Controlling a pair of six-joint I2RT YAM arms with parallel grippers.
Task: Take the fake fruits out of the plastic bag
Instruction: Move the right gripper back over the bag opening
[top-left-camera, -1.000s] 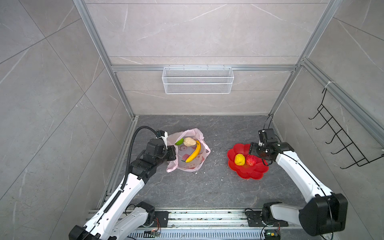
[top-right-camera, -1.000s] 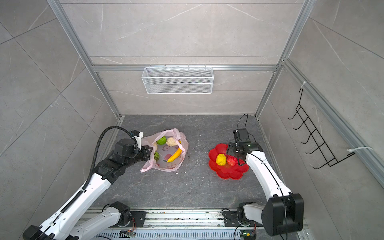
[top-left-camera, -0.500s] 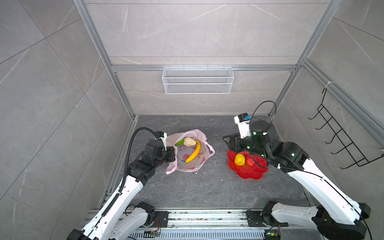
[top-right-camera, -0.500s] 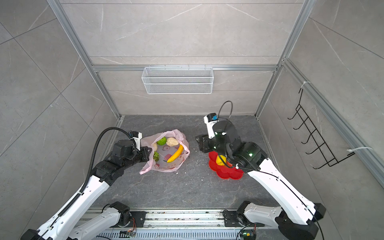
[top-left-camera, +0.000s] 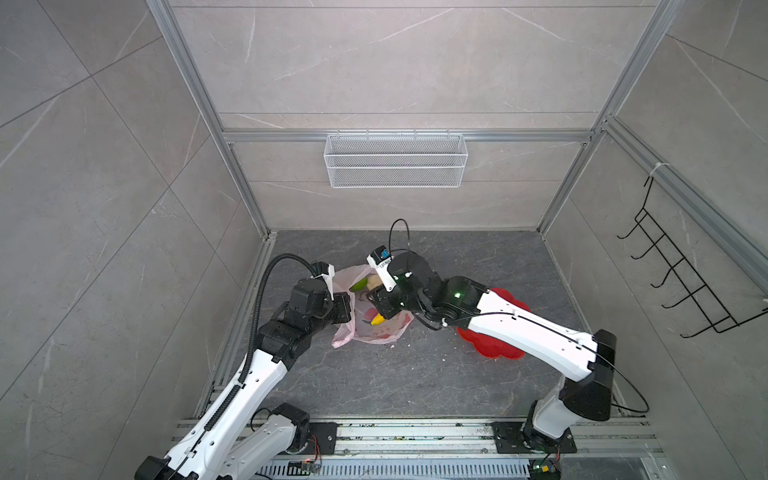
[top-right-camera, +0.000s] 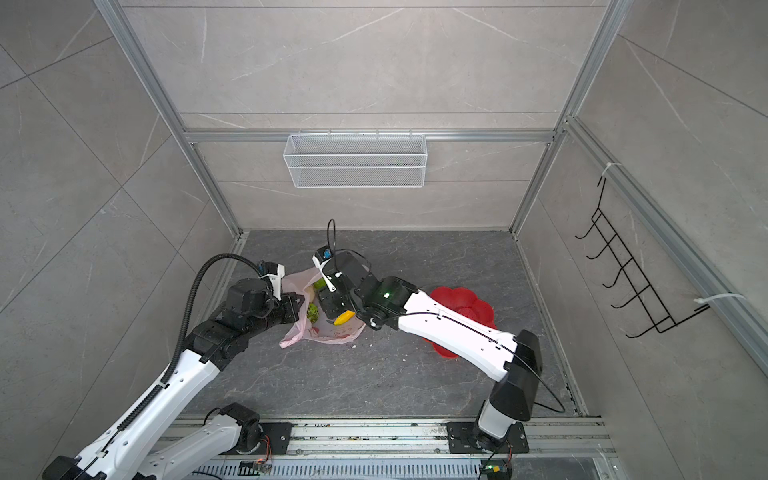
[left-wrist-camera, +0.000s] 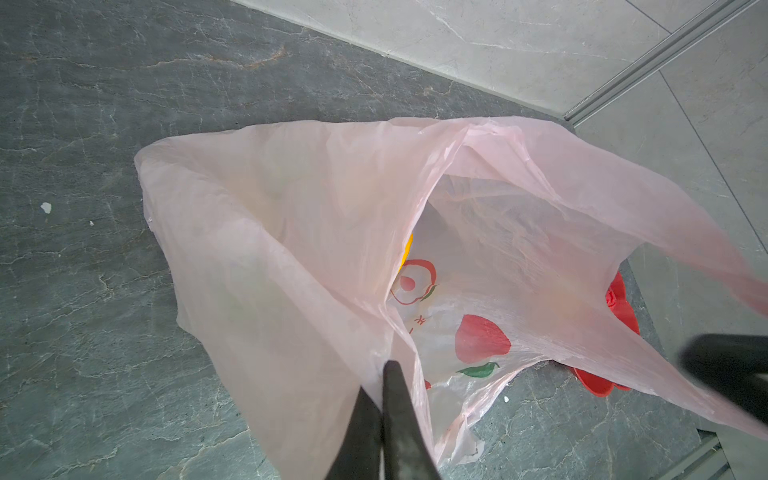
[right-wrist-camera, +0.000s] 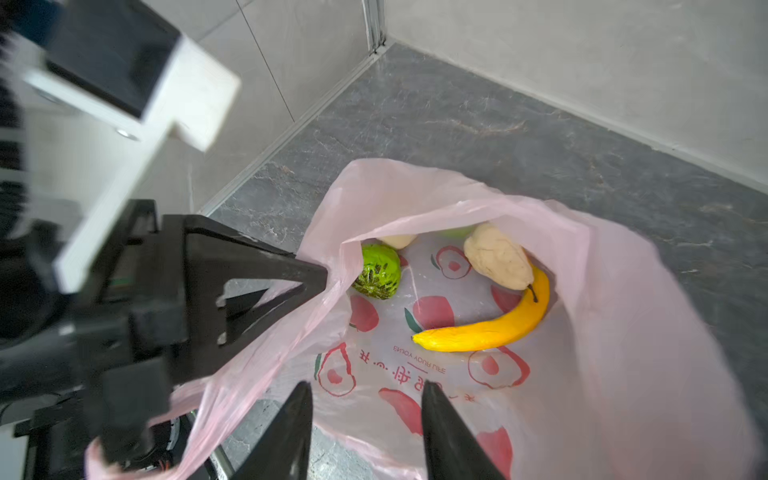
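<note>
Two grippers meet at the plastic bag (right-wrist-camera: 623, 332) on the table (top-left-camera: 415, 374): the left gripper (left-wrist-camera: 384, 368) is clamped on its rim, the right gripper (right-wrist-camera: 368, 386) hangs half open, empty, over the mouth. Inside, the banana (right-wrist-camera: 490, 328) lies flat, stem against a cream lump (right-wrist-camera: 496, 257), blunt tip toward the right gripper.

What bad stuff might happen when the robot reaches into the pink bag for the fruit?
1. The right gripper hangs open over the thin plastic bag; closing on the banana, it might pinch film too and drag the bag.
2. The left gripper holds just a pinch of the rim; a slip could let the mouth flop shut.
3. The cream fruit sits against the banana's stem end and may roll away.
</note>
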